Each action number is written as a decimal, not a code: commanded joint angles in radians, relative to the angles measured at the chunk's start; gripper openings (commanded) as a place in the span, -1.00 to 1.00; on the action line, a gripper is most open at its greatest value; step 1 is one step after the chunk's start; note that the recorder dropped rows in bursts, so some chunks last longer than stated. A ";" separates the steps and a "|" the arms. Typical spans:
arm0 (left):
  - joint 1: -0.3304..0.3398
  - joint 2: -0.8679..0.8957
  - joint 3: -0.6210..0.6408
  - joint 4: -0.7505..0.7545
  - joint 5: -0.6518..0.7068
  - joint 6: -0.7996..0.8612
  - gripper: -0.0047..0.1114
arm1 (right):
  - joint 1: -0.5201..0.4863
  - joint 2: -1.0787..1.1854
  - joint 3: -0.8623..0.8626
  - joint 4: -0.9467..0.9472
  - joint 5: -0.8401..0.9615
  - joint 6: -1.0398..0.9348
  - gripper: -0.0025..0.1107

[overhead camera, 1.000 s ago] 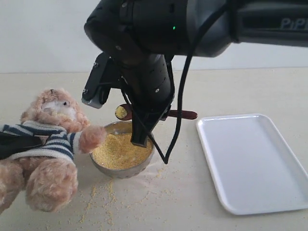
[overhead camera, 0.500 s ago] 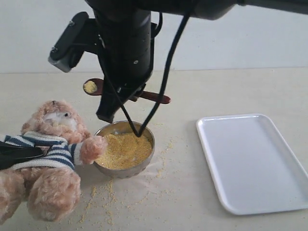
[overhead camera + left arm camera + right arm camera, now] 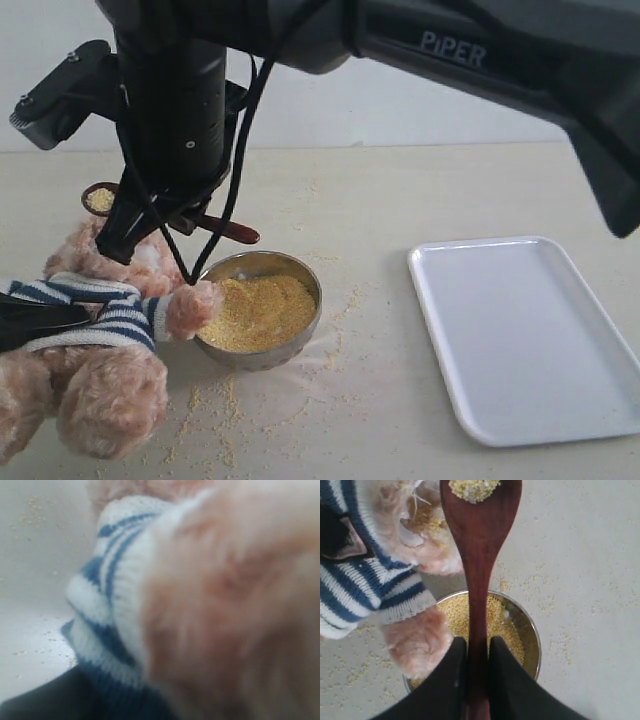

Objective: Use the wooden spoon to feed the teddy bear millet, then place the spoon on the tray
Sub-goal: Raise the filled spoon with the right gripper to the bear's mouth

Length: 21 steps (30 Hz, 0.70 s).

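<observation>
The teddy bear (image 3: 100,350) sits at the left in its striped shirt (image 3: 110,580), one paw (image 3: 417,640) resting on the steel bowl's rim. My left gripper (image 3: 38,318) lies across its chest, shut on the bear. My right gripper (image 3: 477,645) is shut on the handle of the wooden spoon (image 3: 479,555). It holds the spoon level above the bear's head. The spoon's bowl (image 3: 98,198) carries a small heap of millet (image 3: 474,489) just past the muzzle. More millet (image 3: 255,308) fills the steel bowl (image 3: 312,300). The white tray (image 3: 530,335) lies at the right.
Loose grains are scattered on the table round the steel bowl and in front of the bear (image 3: 215,410). The right arm (image 3: 170,110) towers over the bear and hides its face in the exterior view.
The right arm carried the loaded spoon left, from above the steel bowl to above the bear's head. The bear's head dropped a little.
</observation>
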 commanded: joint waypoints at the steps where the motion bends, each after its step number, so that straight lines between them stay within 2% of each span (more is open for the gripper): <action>1: 0.003 -0.003 0.002 -0.015 0.047 -0.005 -0.83 | 0.020 0.001 -0.012 -0.043 0.002 -0.104 -0.96; 10: 0.003 -0.003 0.002 -0.036 0.070 -0.005 -0.83 | 0.093 0.008 -0.003 -0.308 0.002 -0.119 -0.96; 17: 0.003 -0.003 0.002 -0.042 0.098 0.008 -0.83 | 0.143 0.018 0.080 -0.473 0.002 -0.108 -0.96; 21: 0.003 -0.003 0.002 -0.044 0.109 0.010 -0.83 | 0.173 0.018 0.117 -0.570 0.002 -0.033 -0.96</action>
